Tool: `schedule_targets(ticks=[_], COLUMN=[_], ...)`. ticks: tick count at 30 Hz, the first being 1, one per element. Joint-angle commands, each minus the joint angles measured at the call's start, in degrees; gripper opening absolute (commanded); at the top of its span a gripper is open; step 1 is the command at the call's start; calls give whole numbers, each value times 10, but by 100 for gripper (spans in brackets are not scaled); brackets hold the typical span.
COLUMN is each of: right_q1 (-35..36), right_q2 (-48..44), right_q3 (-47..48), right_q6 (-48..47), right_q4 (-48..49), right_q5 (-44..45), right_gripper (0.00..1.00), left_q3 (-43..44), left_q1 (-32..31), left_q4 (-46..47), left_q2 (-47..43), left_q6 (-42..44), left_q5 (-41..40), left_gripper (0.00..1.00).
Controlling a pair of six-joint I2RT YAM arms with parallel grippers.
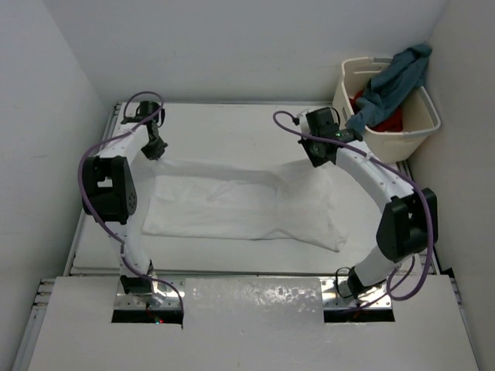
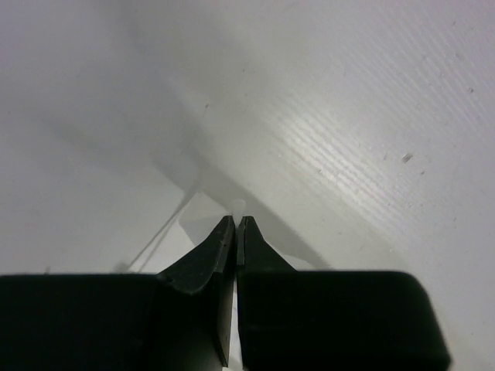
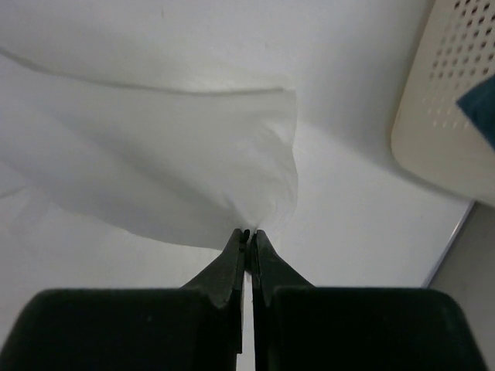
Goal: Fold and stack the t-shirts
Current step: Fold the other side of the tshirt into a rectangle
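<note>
- Top view: the white t-shirt (image 1: 240,205) lies spread over the middle of the table (image 1: 232,127). The left gripper (image 1: 155,151) grips its corner at 10 o'clock, and the right gripper (image 1: 317,158) grips its corner at 2 o'clock. At 1 o'clock the blue-grey t-shirt (image 1: 394,81) drapes over the rim of the basket (image 1: 410,131), with the red t-shirt (image 1: 387,120) inside.
- Left wrist: the jaws are closed to a hairline, nipping a small tip of white cloth.
- Right wrist: the jaws are pressed together on a raised fold of the white t-shirt. The basket is at 2 o'clock.
</note>
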Motion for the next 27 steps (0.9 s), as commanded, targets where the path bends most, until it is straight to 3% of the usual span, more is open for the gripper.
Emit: schedule_targets(ticks=[1,13,27], right_q1=[1,45,66], right_q2=[-49,-164,-245], right_q3=[-21,-122,-276], right_q6=[28,87,145], right_q4=[-70,-164,-128], right_q5=[27,-19,-93], right_gripper=[0,0,0], left_q3=[-40,-162,-235], left_q1=[-9,-10,-31], left_q4=[2,-9,-19], left_q2=[-60,-154,-178], left_q6=[-3,-26,-55], left_q5=[-23,-48,-95], left_gripper=[0,0,0])
